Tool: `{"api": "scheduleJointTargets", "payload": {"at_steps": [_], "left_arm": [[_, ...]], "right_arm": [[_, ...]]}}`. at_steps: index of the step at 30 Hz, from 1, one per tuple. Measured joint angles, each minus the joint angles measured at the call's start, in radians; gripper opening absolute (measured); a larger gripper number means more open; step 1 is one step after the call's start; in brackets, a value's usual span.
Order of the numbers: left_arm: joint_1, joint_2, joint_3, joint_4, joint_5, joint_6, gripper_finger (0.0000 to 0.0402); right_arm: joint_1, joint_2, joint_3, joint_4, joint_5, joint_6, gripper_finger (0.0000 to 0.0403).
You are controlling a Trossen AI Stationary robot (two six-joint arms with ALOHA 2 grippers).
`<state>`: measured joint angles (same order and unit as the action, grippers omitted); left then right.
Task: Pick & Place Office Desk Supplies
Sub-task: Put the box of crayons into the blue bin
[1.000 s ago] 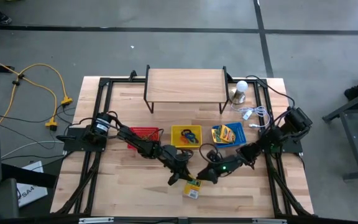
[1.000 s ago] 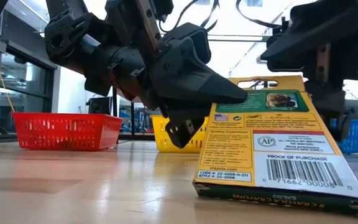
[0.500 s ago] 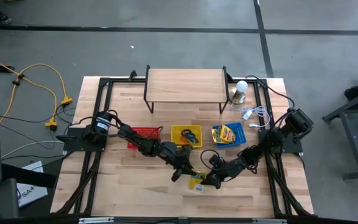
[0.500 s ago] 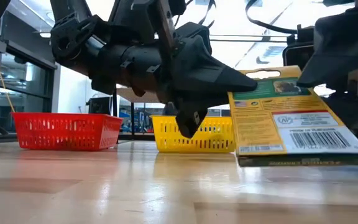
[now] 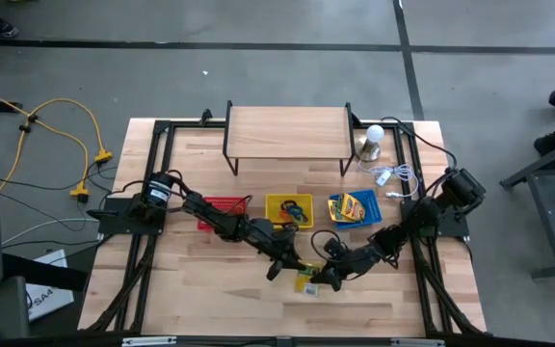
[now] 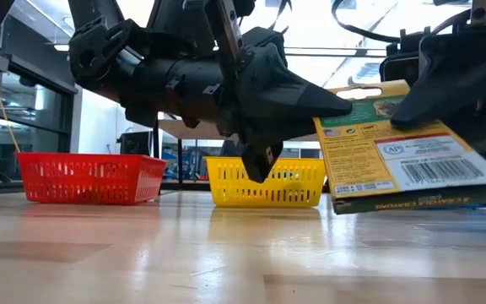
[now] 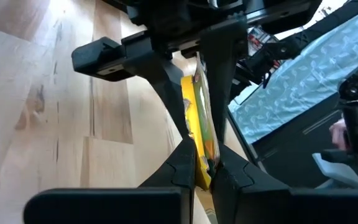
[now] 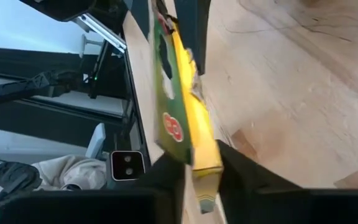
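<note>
While both arms meet at the counter's front middle, these lines give the state:

Crayon box (image 6: 412, 156): flat yellow-and-green pack, held clear of the counter (image 5: 200, 289) btw the two grippers; in high view it sits at front centre, just ahead of the yellow basket (image 5: 289, 210).
Long axis: runs down toward the low camera, tilted, hang-tab end up toward the left gripper, bottom edge lower and nearer; back face w/ barcode faces the low camera.
Writing: "PROOF OF PURCHASE" above the barcode, round "AP" seal; spine text reads upside down, prob. "CRAYOLA CRAYONS" but too small to be sure.
Left gripper (image 7: 202, 163): jaws clenched on the box's edge, box seen edge-on btw the two dark fingers in left wrist view.
Right gripper (image 8: 199, 168): jaws grasping the box's other side, pinching the narrow side in right wrist view.
Change vs earlier: a sec ago the box's lower edge rested on the counter, leaning steeply, w/ right jaws wider and not on it; now it's lifted off the wood and lies flatter, and right gripper has closed onto it.
Other: red basket (image 6: 91, 176) left of the yellow one; blue basket (image 5: 355, 208) w/ a second crayon pack to its right.
</note>
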<state>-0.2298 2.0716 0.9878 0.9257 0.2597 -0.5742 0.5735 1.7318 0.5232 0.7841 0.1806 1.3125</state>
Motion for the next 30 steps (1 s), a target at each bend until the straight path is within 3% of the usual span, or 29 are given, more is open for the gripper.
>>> {"api": "scheduleJointTargets", "payload": {"at_steps": [5, 14, 24, 30], "left_arm": [[0.0, 0.0, 0.0, 0.003, -0.004, -0.005, 0.0018], [0.0, 0.0, 0.0, 0.003, -0.003, -0.003, 0.0027], [0.0, 0.0, 0.0, 0.005, 0.005, 0.036, 0.0127], [0.0, 0.0, 0.0, 0.005, 0.006, 0.037, 0.0162]], "right_arm": [[0.0, 0.001, 0.0, 0.007, 0.0, -0.005, 0.0017], [0.0, 0.001, 0.0, 0.007, 0.0, -0.005, 0.0017], [0.0, 0.001, 0.0, 0.007, 0.003, -0.004, 0.0016], [0.009, 0.001, 0.0, 0.008, 0.002, -0.001, 0.0015]]}}
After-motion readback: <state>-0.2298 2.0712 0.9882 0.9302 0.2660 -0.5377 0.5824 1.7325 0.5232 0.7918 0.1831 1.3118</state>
